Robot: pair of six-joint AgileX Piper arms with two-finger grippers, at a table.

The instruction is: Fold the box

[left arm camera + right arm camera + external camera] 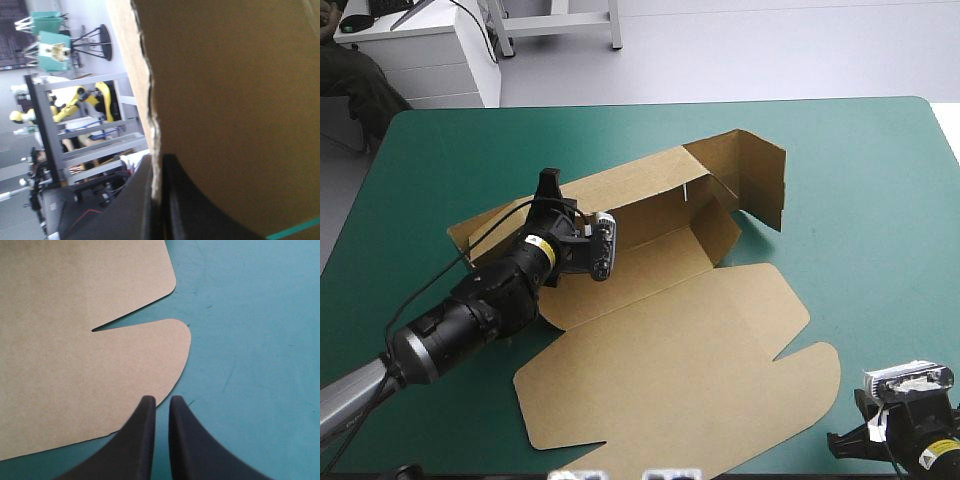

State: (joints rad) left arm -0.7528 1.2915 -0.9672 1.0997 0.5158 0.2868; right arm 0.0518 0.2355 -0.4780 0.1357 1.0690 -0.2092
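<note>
Left claw pinched the raised far wall of the brown box at mid table, right wall up, lid flat; right claw, narrow and empty, hung near-right, most folding seemingly undone.

The box is a cut sheet of brown board, half set up, lying around the middle of the teal-green table. Its wide lid panel lies flat toward the near edge. The lid's right side ends in two rounded tabs parted by a narrow slit, both flat on the cover. Beyond the lid, the long far wall stands raised, running slantwise. At its right end a tall flap stands upright and turned inward. The left end seems lifted too, but it is partly hidden.
</note>
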